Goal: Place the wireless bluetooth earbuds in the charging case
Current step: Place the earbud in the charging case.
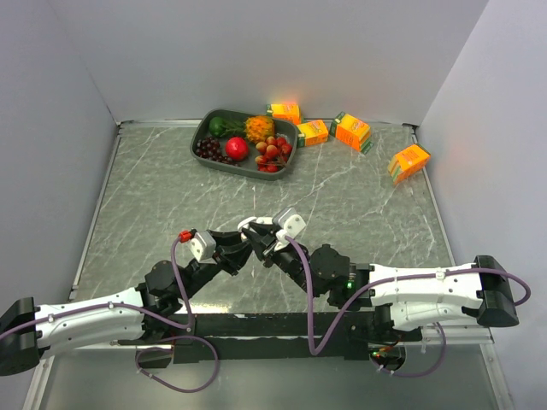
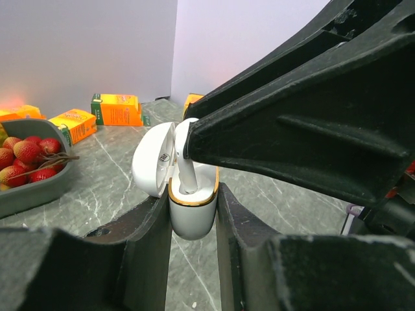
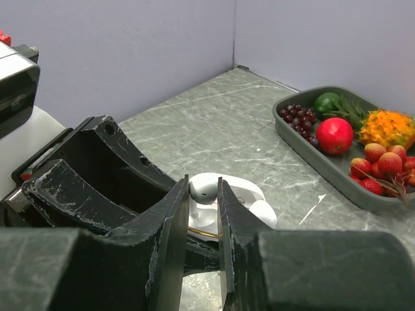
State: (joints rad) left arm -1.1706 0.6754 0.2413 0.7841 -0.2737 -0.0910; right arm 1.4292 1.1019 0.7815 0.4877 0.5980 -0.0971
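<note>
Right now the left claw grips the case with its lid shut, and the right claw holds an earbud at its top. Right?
No, the lid is open, swung back, as the left wrist view shows. The rest holds: the left claw grips the case, and the right claw holds an earbud at its top.

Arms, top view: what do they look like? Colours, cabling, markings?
Left arm and right arm: white link shells, black joints. A purple cable loops along each. Red connector at the left wrist, green light on the right. Fingers matte black, ribbed, scuffed edges.
</note>
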